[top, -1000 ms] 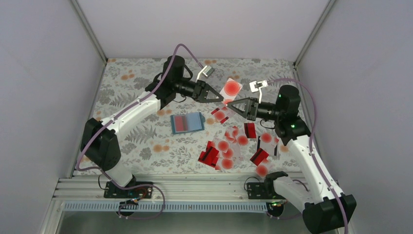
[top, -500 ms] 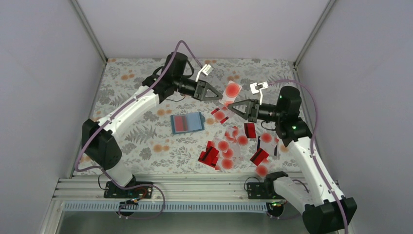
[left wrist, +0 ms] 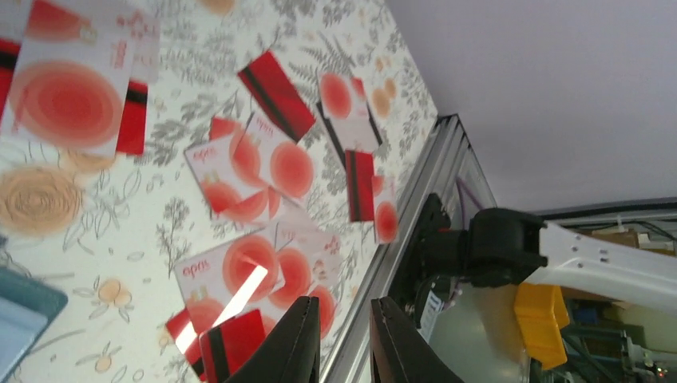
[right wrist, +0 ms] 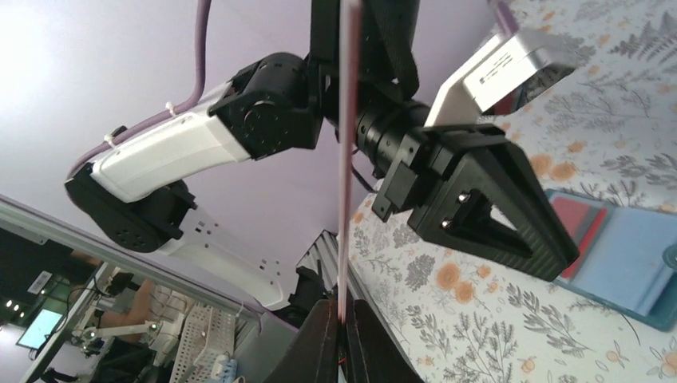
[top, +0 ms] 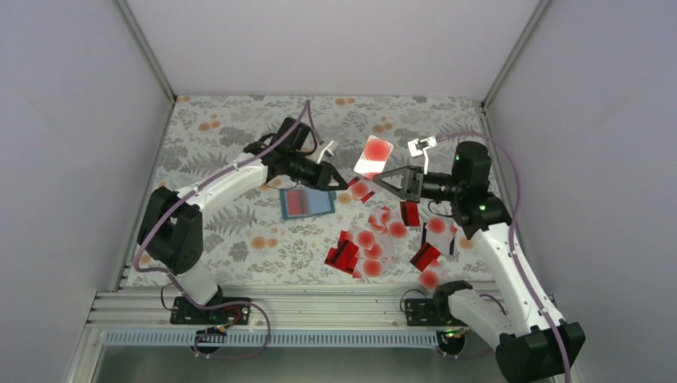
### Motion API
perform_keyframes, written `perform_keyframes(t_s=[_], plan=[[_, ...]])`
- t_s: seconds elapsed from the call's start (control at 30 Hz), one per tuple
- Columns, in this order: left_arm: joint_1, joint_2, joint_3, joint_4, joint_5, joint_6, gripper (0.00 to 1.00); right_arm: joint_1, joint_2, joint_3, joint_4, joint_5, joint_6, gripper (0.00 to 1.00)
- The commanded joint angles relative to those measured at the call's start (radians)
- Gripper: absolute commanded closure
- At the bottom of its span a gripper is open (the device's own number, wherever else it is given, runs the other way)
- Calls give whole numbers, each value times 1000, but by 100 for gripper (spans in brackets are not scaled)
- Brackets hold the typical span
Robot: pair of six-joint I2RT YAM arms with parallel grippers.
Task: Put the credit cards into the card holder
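In the top view my right gripper (top: pixel 377 173) is shut on a pale credit card with a red dot (top: pixel 375 155), held up above the cloth. The right wrist view shows that card edge-on (right wrist: pixel 345 159), pinched between my right gripper's (right wrist: pixel 345 315) fingers. My left gripper (top: pixel 342 183) hangs well above the table, near the right edge of the open teal card holder (top: pixel 310 202), its jaws a little apart and empty (left wrist: pixel 345 307). A red card (right wrist: pixel 579 219) lies inside the holder (right wrist: pixel 631 263). Several credit cards (top: pixel 374 239) are scattered to the right of the holder.
A floral tablecloth (top: pixel 231 152) covers the table. Grey walls close it in on three sides, and an aluminium rail (top: pixel 319 307) runs along the near edge. The left wrist view shows the right arm's base (left wrist: pixel 495 247) beyond the loose cards (left wrist: pixel 247 159).
My left gripper has opened a little, drawn back from the raised card and dropped down towards the card holder. My right gripper keeps the card, having barely moved.
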Motion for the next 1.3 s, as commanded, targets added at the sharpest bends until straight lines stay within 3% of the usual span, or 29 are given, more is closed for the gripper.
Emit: perform_keyframes(t_s=[0.0, 0.17, 0.33, 0.47, 0.53, 0.57, 0.87, 1.27], plan=[[3, -104, -82, 154, 76, -10, 80, 1, 9, -27, -56, 24, -23, 96], [12, -171, -48, 177, 36, -38, 73, 0, 20, -8, -128, 57, -86, 96], [14, -256, -11, 193, -109, -89, 50, 1, 51, 20, -178, 138, -107, 96], [14, -255, 22, 210, -133, -127, 28, 1, 63, 17, -143, 110, -98, 96], [14, -230, 45, 206, -122, -152, 4, 1, 69, 24, -134, 102, -98, 96], [13, -223, 47, 211, -118, -168, 0, 2, 71, 30, -131, 102, -98, 96], [4, -189, 51, 248, -85, -248, 5, 1, 107, 79, -55, 157, -20, 96], [-73, -66, 214, 156, -120, -248, 11, 3, 163, 127, -56, 146, -35, 96]])
